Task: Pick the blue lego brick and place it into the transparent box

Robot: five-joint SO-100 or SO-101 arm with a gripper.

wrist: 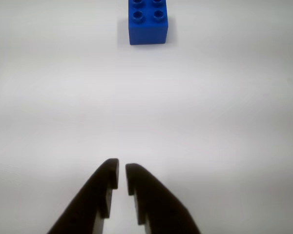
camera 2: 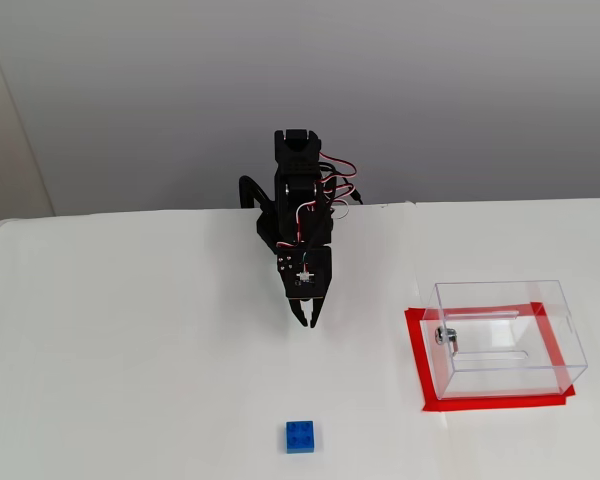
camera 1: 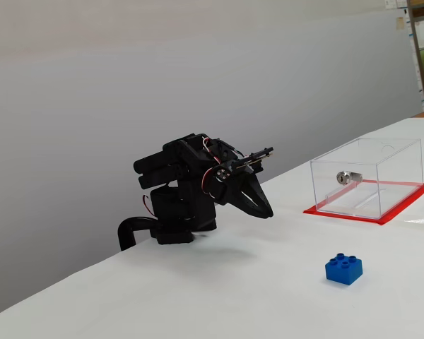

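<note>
Fingers [wrist: 136,195] nearly pressed together, thin slit between the tapered matte-black tips, nothing held. Gripper [camera 2: 306,318] hangs just above white table [camera 2: 130,380], arm folded near back edge. Blue lego brick [camera 2: 301,437] w/ four round studs, glossy plastic, sits straight ahead of gripper, well apart, near front edge. Transparent box [camera 2: 505,335], clear acrylic, silver lock cylinder [camera 2: 444,336], red base, on right side in fixed view. Bare table all around brick.
</note>
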